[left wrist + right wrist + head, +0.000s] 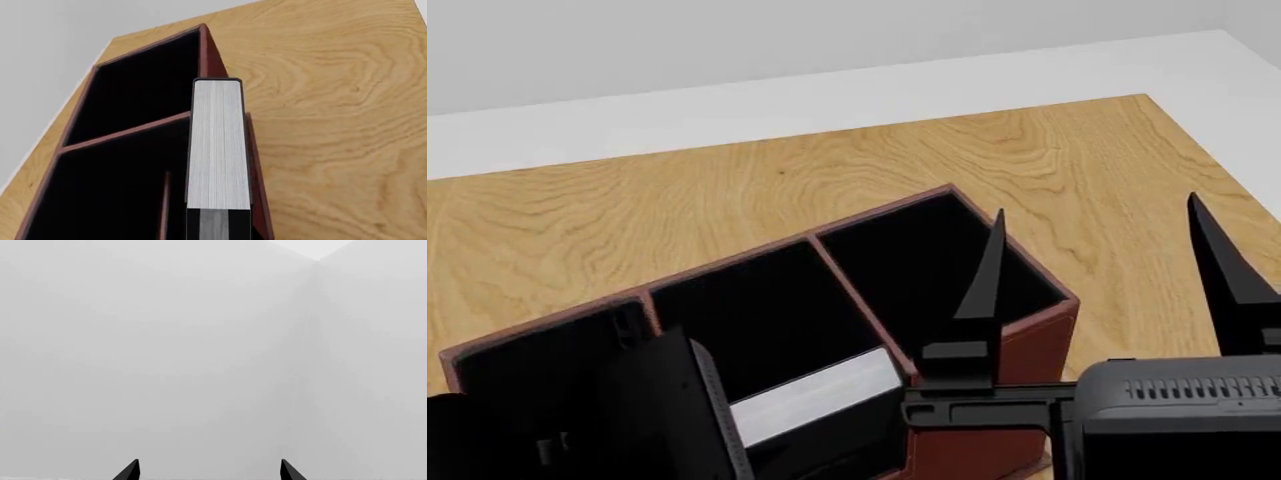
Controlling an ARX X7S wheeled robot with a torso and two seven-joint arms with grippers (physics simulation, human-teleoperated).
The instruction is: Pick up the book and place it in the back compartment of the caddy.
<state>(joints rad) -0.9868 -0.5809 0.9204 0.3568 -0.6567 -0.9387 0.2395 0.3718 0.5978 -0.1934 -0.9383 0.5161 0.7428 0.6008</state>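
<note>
My left gripper is shut on the book. The book is dark navy-black, and its white page edge faces the left wrist camera. It hangs over the caddy, along one long wall and partly across the divider between two black cells. In the head view the book's white edge lies low over the near part of the red-brown caddy, beside my left gripper. My right gripper is open and empty, fingers pointing up, near the caddy's right end. Its wrist view shows only its two fingertips.
The caddy stands on a light wooden table, angled, well away from the near edge. White floor and grey wall lie beyond the table's far edge. The right wrist view faces a blank grey wall.
</note>
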